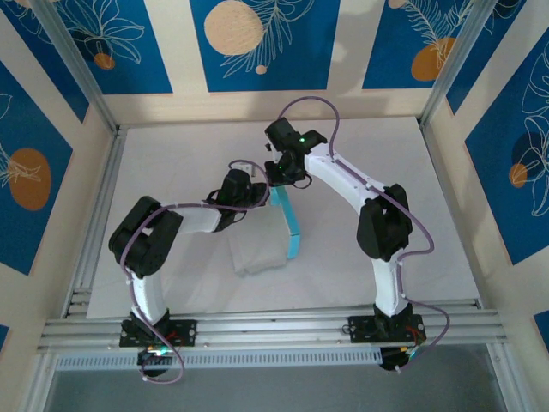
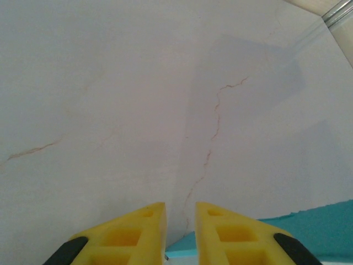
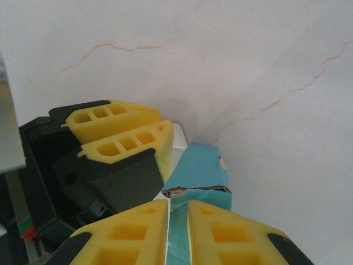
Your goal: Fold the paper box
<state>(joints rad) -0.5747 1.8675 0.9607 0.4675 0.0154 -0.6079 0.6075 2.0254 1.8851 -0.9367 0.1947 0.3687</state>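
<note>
Over the paper box (image 3: 201, 165) is the right gripper (image 3: 177, 207), holding nothing; the box is pinched by the left gripper (image 3: 164, 130), just down-left.

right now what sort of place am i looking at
Probably a robot test cell: the left arm and right arm, a paper box between them, are bolted to an aluminium rail, the white table is fenced by frame posts, and blue leaf-print panels line the walls.

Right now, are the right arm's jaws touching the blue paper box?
Not touching. In the right wrist view the paper box lies beyond the gap between the right jaws, with neither yellow finger pressed against its blue card.
</note>
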